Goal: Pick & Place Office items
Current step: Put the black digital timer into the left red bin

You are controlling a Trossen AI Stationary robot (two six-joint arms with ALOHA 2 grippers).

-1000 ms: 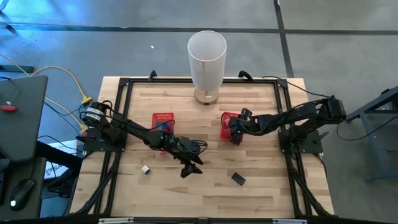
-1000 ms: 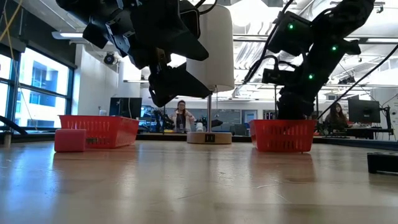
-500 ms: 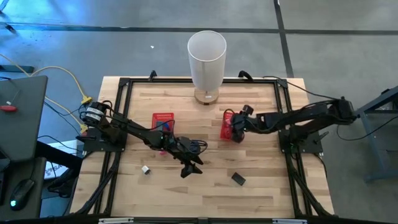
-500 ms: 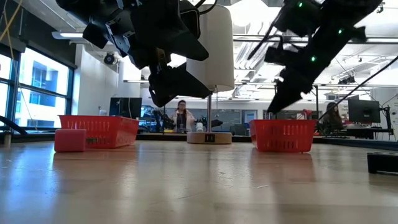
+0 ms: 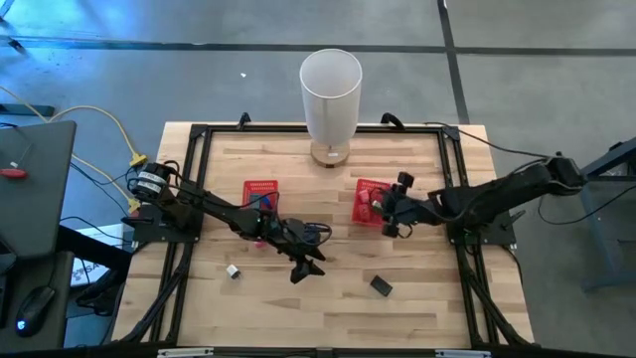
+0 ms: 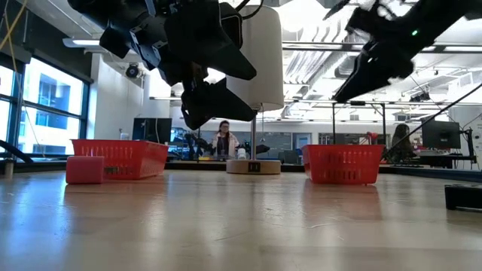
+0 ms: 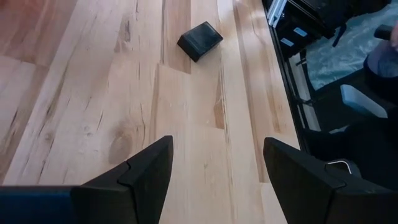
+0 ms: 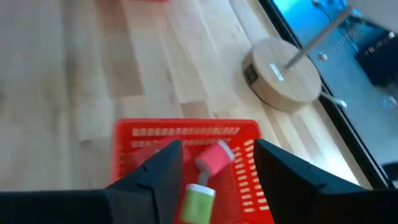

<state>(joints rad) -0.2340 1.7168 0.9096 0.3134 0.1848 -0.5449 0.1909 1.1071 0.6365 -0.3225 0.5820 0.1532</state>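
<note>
Right wrist view: red basket (image 8: 186, 134) holds a pink item (image 8: 214, 158) and a green item (image 8: 198, 202).

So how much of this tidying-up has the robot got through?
Partly done, it seems. The right basket already holds a red item and a green item; the right end effector sits beside it with nothing visible between its open fingers. The left end effector is open and empty above the table. Left on the wood: a black block, a small white piece and a pink block.
</note>
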